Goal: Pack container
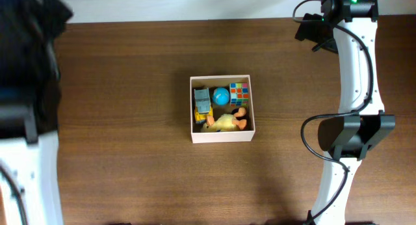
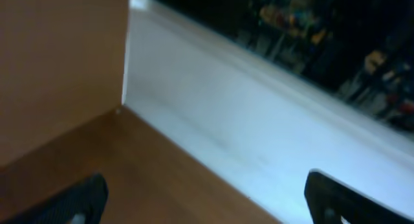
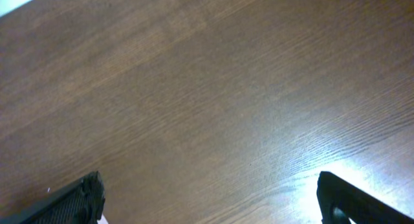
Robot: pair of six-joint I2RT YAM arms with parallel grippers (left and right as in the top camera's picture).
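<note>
The container (image 1: 221, 135) sat mid-counter (image 1: 130, 88) holding a puzzle cube (image 1: 239, 92), ball (image 1: 221, 95), truck (image 1: 202, 105) and duck (image 1: 225, 123); left end effector (image 2: 204, 197) and right end effector (image 3: 210, 197) gaped wide, empty.

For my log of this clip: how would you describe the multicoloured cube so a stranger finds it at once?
On the brown table sits a white-walled container. The cube lies in its top-right corner in the overhead view, beside the blue ball. It alone is boxy, with a grid of coloured squares.
</note>
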